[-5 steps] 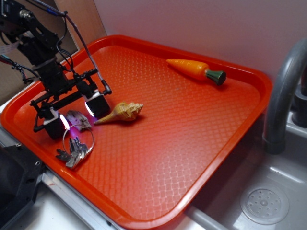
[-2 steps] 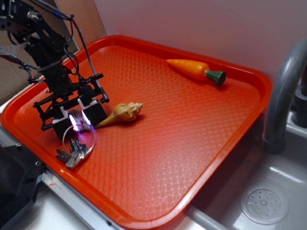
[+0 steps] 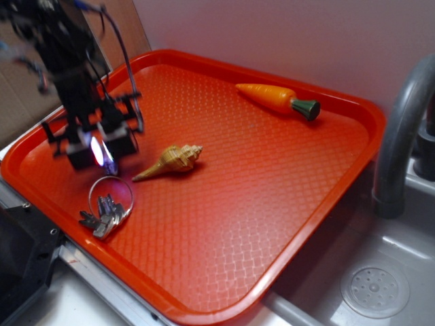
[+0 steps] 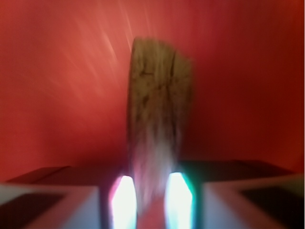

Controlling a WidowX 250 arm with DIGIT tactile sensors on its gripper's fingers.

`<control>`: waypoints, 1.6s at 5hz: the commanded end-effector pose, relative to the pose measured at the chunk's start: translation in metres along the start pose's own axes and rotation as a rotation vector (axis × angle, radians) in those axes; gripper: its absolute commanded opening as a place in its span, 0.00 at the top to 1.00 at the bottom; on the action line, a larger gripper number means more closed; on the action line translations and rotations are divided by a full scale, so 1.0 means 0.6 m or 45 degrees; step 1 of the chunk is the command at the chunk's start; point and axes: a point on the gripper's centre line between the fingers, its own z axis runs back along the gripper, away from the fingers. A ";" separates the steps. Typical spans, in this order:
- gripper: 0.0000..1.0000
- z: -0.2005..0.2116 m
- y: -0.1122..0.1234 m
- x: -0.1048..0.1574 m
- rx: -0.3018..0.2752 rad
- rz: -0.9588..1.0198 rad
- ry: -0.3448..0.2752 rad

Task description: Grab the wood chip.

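No brand, label or writing can be read. The gripper (image 4: 147,200) is clamped on the wood chip (image 4: 157,114), its 2 glowing pads (image 4: 125,200) pressing either side of the chip's lower end. In the exterior view the gripper (image 3: 100,151) hangs above the red tray (image 3: 285,204), near the keys (image 3: 103,214) and seashell (image 3: 173,161).

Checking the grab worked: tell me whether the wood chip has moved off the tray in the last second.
Yes. The wood chip left its spot beside the keys, lifted clear of the tray between the gripper fingers.
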 end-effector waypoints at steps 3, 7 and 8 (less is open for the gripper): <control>0.00 0.254 -0.012 0.003 -0.037 -0.812 -0.155; 0.00 0.011 0.026 0.045 -0.090 -0.024 -0.083; 0.00 -0.031 0.023 0.041 -0.189 -0.021 -0.028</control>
